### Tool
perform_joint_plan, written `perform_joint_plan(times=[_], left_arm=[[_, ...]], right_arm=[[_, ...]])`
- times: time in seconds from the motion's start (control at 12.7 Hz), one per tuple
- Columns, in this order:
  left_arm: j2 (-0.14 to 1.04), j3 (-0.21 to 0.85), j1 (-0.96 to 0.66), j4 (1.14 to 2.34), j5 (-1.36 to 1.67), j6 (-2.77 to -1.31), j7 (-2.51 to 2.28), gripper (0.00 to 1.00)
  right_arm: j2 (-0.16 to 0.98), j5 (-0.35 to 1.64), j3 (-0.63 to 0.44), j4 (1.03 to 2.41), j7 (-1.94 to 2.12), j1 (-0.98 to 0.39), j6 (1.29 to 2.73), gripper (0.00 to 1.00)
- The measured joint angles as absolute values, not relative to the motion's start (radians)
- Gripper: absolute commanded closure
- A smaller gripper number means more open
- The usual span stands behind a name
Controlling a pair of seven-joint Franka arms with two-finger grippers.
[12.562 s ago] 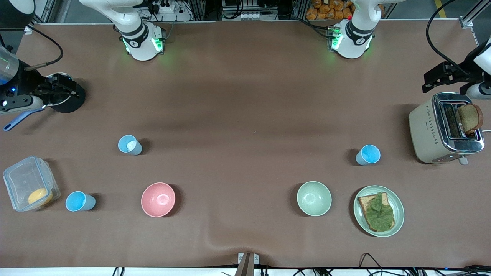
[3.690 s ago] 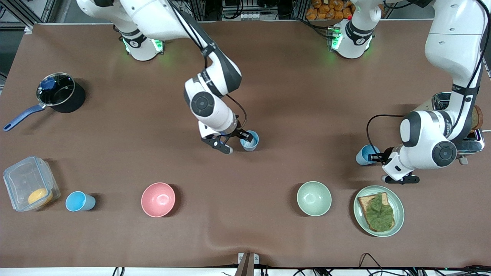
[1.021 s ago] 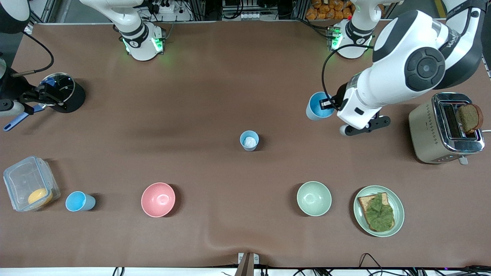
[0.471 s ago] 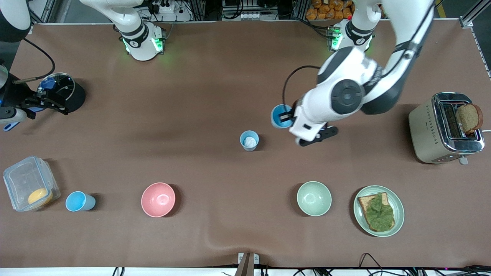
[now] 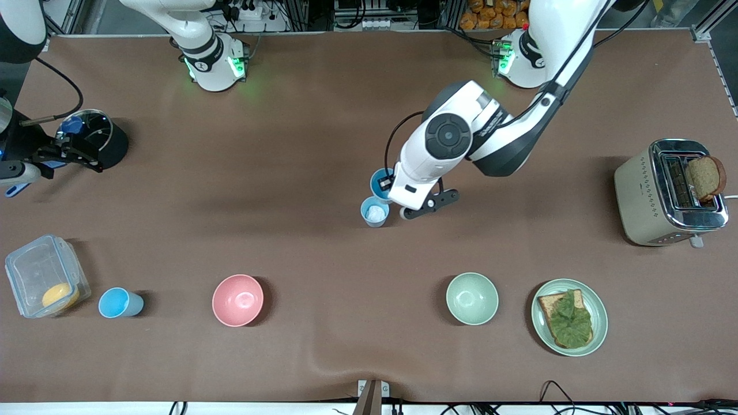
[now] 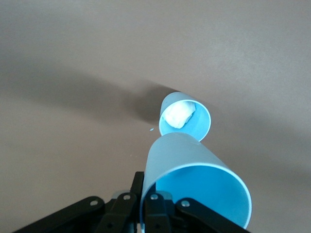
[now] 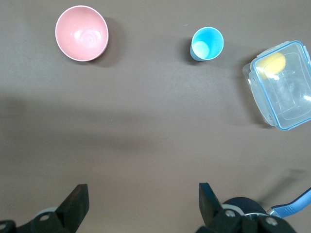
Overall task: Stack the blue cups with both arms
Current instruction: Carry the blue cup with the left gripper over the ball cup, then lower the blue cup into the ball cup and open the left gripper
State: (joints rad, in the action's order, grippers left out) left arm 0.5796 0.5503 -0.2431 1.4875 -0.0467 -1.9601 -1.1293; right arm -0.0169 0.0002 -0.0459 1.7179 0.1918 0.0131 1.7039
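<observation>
While my left gripper (image 5: 387, 185) hangs over the middle of the tabletop (image 5: 323, 115), its fingers are clamped tight on the rim of a blue cup (image 5: 380, 183), one finger inside the wall and one outside. In the left wrist view that held cup (image 6: 194, 187) sits tilted, mouth toward the camera, with the black fingers (image 6: 155, 213) at its lower edge. Just under it stands a second cup (image 5: 375, 212), upright on the tabletop, with something small and white lying in its bottom (image 6: 178, 115); the held cup is not yet over its mouth but just beside it, toward the arms' bases.

My right gripper (image 5: 69, 151) waits over the black pot (image 5: 98, 141) at the right arm's end of the tabletop, its fingers spread wide and holding nothing. From its wrist view I see the open fingers (image 7: 77, 204) apart, and past them a third cup (image 7: 207, 43) standing upright between the pink bowl (image 7: 81, 33) and a clear box (image 7: 281, 85) with a yellow item in it. In the front view that third cup (image 5: 119, 303) lies near the camera, well apart from the other two.

A green bowl (image 5: 471, 298) and a plate (image 5: 542, 334) with topped bread are near the camera toward the left arm's end, and a toaster (image 5: 646, 202) with a slice in it stands farther from it.
</observation>
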Motion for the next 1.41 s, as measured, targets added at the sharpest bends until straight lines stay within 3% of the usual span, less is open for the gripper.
perform_joint_plan(times=[0.63,1.18,1.26,1.41], left_arm=[[0.688,0.548,-0.296,1.487,-0.174,-2.073,-1.238,1.0],[0.713,0.523,-0.322,1.487,-0.177,-2.095,-1.238,1.0],[0.714,0.513,-0.33,1.487,-0.177,-2.096,-1.238,0.96],[0.715,0.502,-0.336,1.487,-0.178,-2.098,-1.238,0.01]], right_arm=[[-0.017,0.0,-0.045,1.718,0.192,0.013,1.703,0.0],[-0.017,0.0,-0.045,1.718,0.192,0.013,1.702,0.0],[-0.017,0.0,-0.045,1.718,0.192,0.013,1.702,0.0],[-0.017,0.0,-0.045,1.718,0.192,0.013,1.702,0.0]])
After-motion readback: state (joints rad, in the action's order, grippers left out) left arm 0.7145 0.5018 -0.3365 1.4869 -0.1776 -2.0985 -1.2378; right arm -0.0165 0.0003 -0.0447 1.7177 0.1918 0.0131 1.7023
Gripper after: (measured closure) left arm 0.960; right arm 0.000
